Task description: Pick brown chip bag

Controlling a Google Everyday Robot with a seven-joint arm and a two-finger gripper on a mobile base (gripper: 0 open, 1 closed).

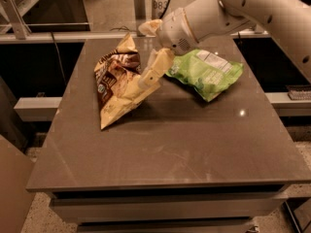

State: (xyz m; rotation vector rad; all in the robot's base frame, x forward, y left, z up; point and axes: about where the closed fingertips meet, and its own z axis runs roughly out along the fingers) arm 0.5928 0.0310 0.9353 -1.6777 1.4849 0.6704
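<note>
Fig. Table (175,149), brown chip bag (116,89) left of centre; gripper (147,79) at bag's right edge: grasp step, judged.
Bag: puffy, angular, glossy, dark brown + tan-yellow, tilted. Gripper open. Next, prob.: firm pinch, lift clear of green bag (206,72) nearby.

Looks like robot test lab, not home: bare grey-brown table (170,149) on plain blocky base, speckled hard floor (36,217), metal rails (48,37) behind, loose cable (54,57) hanging. White robot arm (252,8) reaches over table, with gripper (154,71) at right edge of brown chip bag (116,89).
</note>
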